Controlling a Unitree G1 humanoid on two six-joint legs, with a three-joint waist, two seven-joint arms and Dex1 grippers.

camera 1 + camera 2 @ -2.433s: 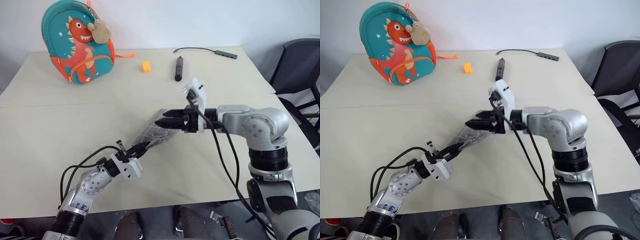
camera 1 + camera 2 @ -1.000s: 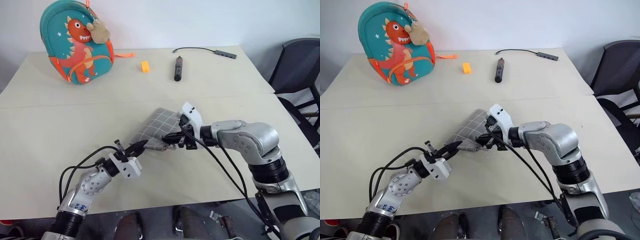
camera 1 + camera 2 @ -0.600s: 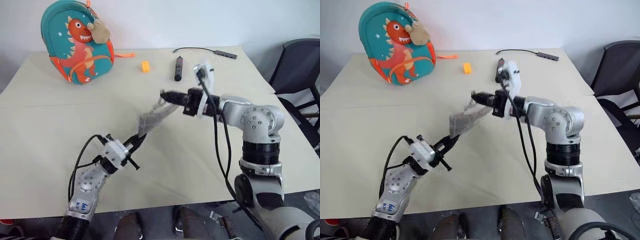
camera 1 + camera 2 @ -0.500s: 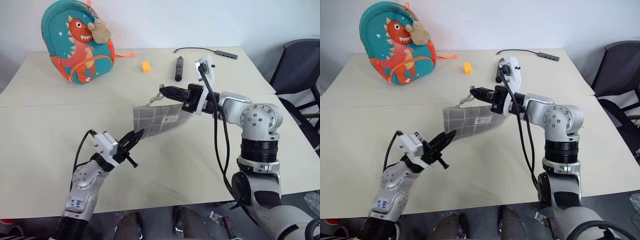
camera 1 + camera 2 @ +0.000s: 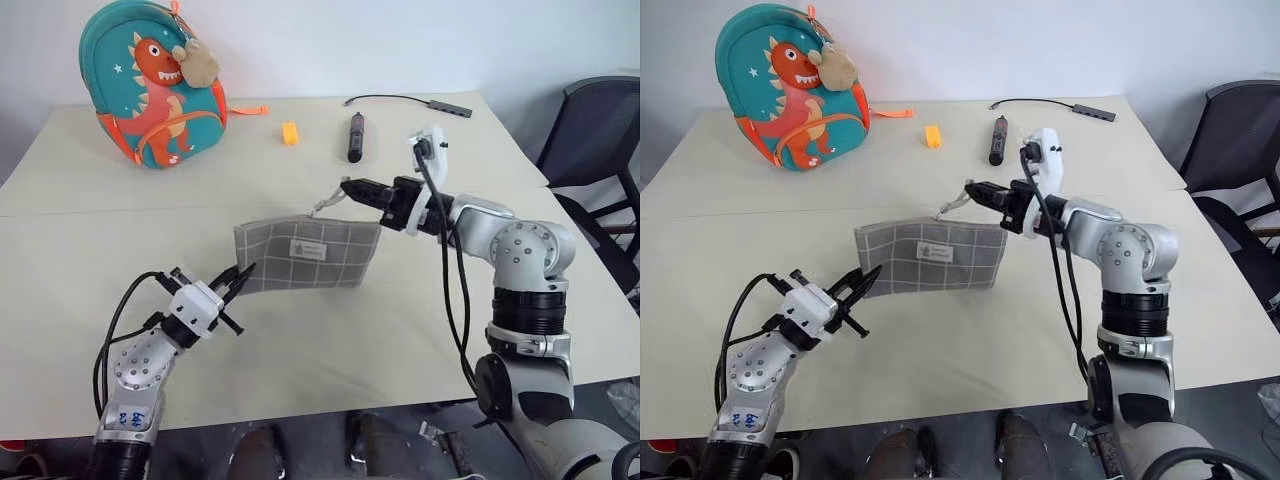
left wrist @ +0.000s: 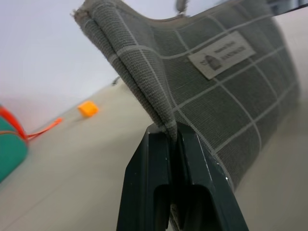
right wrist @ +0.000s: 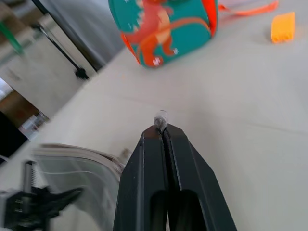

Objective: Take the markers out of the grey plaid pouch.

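Your left claw is pinched tight on the lower left corner of the grey plaid pouch, fabric squeezed between both fingers. Your right claw is pressed together on the pouch's little loop pull near the middle of the top edge. So the pouch hangs stretched between the two claws, off the table, white label facing you. Past the right claw sit a black pen-like stick and an orange block; the dinosaur backpack is way beyond the left claw.
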